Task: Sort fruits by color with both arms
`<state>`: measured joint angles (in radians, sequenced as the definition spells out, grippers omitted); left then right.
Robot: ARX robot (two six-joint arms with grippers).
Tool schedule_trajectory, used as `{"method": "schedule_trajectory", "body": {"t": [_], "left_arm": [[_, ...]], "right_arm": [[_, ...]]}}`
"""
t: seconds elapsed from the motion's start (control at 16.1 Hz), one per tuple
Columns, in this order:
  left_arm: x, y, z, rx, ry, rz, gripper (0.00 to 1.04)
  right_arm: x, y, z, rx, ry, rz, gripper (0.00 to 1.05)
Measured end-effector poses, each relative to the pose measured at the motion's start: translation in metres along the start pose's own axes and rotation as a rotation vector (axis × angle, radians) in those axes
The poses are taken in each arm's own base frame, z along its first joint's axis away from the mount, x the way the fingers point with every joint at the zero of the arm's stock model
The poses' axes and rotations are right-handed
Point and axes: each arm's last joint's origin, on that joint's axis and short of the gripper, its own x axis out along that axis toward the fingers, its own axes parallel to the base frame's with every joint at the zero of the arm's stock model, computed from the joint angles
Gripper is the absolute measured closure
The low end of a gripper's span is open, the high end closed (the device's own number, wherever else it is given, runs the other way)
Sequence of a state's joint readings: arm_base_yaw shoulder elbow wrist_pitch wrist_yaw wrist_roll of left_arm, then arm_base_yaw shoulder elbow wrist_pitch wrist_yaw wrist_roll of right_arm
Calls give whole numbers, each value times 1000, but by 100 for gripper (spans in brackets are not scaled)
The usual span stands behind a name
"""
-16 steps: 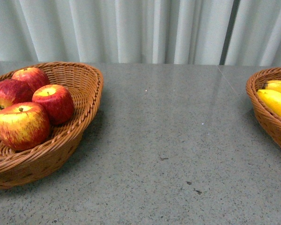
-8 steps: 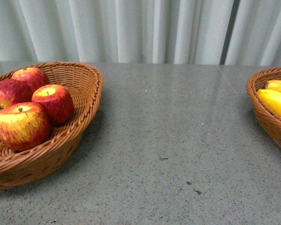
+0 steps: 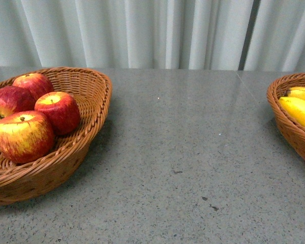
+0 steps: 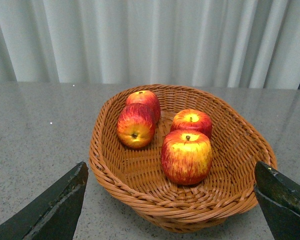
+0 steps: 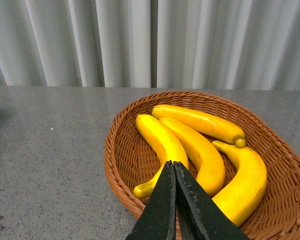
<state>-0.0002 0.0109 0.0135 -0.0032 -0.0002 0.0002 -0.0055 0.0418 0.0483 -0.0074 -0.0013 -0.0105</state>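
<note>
Four glossy yellow bananas (image 5: 200, 145) were laid lengthwise in their basket (image 5: 121, 165); the right pincer (image 5: 174, 172) was closed empty, the left pincer (image 4: 170, 190) spread wide.

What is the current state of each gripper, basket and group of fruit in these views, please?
Left gripper: open, empty, facing the apples.
Right gripper: shut, empty, facing the bananas.
Apple basket: holds four apples.
Banana basket: holds four bananas.
Table: no loose fruit visible.

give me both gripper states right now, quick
left gripper: open, empty, fingers spread wide before the apple basket.
right gripper: shut, holding nothing, above the bananas.
</note>
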Motion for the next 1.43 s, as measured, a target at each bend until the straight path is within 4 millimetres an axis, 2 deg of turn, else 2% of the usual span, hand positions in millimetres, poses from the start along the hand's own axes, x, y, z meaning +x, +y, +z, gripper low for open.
{"method": "schedule_trajectory", "body": {"t": [0.12,0.5,0.56,0.81,1.12,1.43], "left_arm": [[0,0,0,0,0,0,7],[0,0,0,0,0,0,7],[0,0,0,0,0,0,7],[0,0,0,0,0,0,7],[0,0,0,0,0,0,7],[0,0,0,0,0,0,7]], "right_arm": [[0,0,-9,0,-5,1,103],[0,0,-9,3,-4,-1,103],[0,0,-9,3,-4,-1,98],[0,0,-9,3,-4,-1,51],[0,0,-9,3,-4,-1,5],[0,0,-9,3,-4,-1,7]]}}
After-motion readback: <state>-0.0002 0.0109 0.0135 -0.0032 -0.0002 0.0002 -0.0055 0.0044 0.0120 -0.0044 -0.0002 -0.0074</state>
